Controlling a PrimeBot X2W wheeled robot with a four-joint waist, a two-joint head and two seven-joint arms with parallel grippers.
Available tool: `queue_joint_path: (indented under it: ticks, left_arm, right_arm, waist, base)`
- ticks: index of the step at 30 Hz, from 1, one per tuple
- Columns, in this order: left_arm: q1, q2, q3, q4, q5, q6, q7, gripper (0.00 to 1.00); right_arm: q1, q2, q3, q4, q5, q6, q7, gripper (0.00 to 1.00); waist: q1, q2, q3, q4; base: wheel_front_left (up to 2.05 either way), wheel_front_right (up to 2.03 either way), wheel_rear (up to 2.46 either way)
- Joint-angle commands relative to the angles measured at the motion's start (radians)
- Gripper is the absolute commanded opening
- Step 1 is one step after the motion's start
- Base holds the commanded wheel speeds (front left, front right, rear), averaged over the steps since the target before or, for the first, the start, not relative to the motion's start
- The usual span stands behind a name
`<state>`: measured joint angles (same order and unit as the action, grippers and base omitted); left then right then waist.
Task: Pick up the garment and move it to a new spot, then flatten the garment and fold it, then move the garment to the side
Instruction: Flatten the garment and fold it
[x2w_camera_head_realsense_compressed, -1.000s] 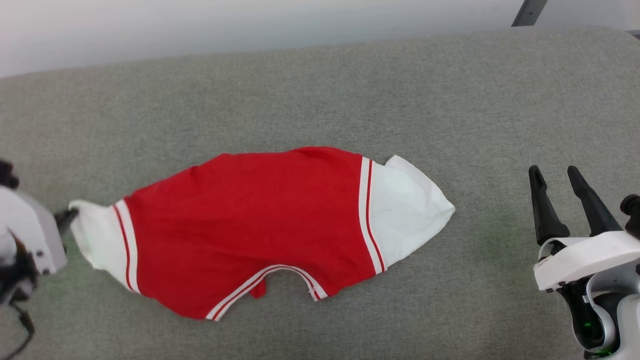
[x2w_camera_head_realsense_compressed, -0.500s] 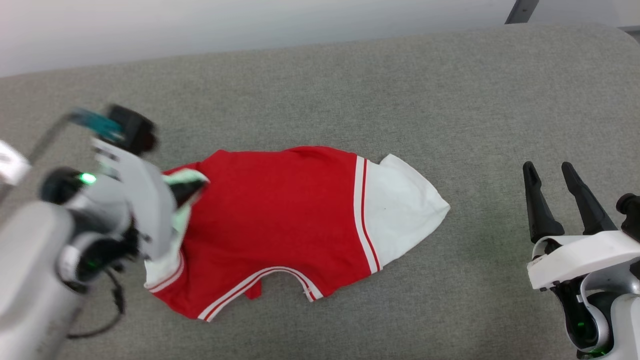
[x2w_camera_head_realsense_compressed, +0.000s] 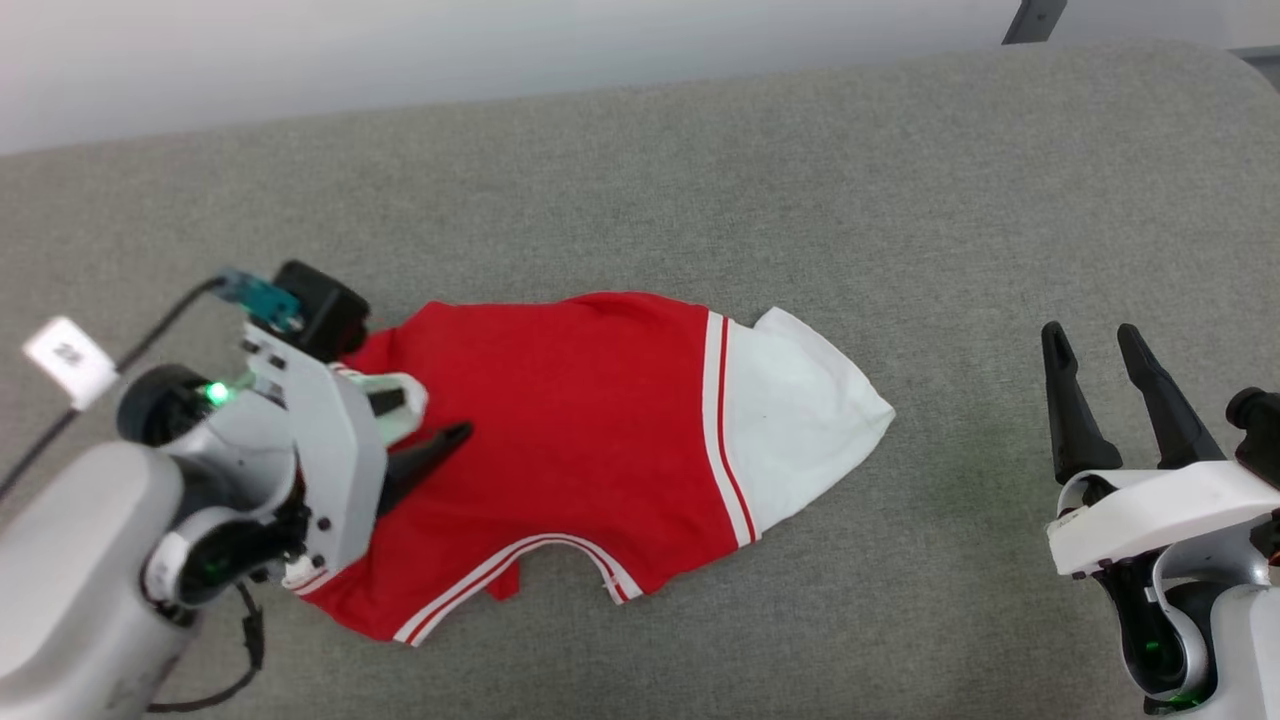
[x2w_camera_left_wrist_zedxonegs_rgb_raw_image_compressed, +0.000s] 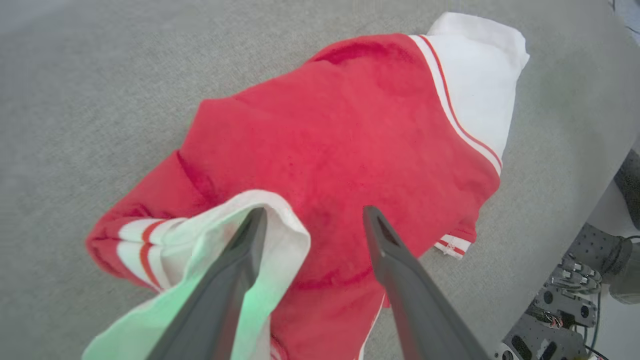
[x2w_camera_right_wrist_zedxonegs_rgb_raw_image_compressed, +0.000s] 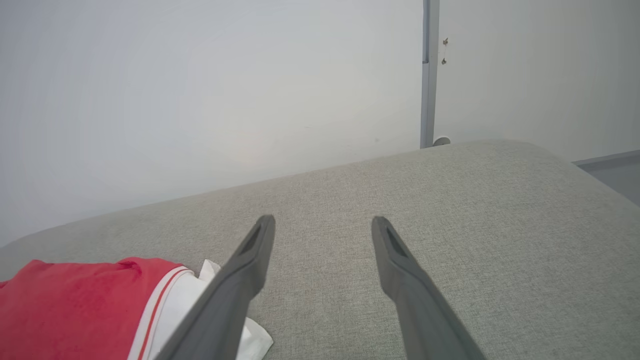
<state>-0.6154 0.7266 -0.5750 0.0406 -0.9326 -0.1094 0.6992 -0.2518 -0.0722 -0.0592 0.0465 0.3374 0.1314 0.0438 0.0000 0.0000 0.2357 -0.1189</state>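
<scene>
1. The left hand (x2w_camera_head_realsense_compressed: 435, 415) is over the left end of the garment (x2w_camera_head_realsense_compressed: 570, 430), with its two fingers wide apart. Nothing is clamped between them.
2. In the left wrist view, a white sleeve (x2w_camera_left_wrist_zedxonegs_rgb_raw_image_compressed: 195, 235) of the garment is draped over one finger (x2w_camera_left_wrist_zedxonegs_rgb_raw_image_compressed: 235, 270). The second finger is bare and sits above the red body.
3. The garment lies on the grey padded surface (x2w_camera_head_realsense_compressed: 900, 180) at the middle of the head view. Its red body is flat, and its far sleeve (x2w_camera_head_realsense_compressed: 800, 410) is spread out towards the right hand (x2w_camera_head_realsense_compressed: 1088, 335).
4. The right hand has its fingers wide apart and empty. It is well apart from the garment, on the garment's right.
</scene>
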Motion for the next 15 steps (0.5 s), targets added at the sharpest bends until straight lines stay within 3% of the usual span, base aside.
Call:
queue_joint_path:
  ticks: [1, 9, 15]
  left_arm:
    - [0.008, 0.005, 0.01, -0.012, -0.011, 0.004, -0.003, 1.0]
    - [0.038, 0.1, 0.082, -0.084, -0.034, 0.054, 0.003, 1.0]
    - [0.102, 0.161, 0.111, -0.091, -0.062, 0.125, 0.041, 1.0]
  right_arm:
    - [0.004, 0.002, -0.002, 0.001, 0.0, -0.001, -0.005, 1.0]
    - [0.017, 0.005, 0.005, 0.004, -0.003, -0.001, -0.003, 1.0]
    - [0.025, -0.002, 0.007, 0.003, -0.001, -0.001, 0.004, 1.0]
  waist:
    - [0.0, 0.0, -0.006, 0.003]
    - [0.0, 0.0, -0.023, 0.017]
    - [0.0, 0.0, -0.031, 0.022]
  base:
    - [0.0, 0.0, 0.0]
    - [0.0, 0.0, 0.0]
    - [0.0, 0.0, 0.0]
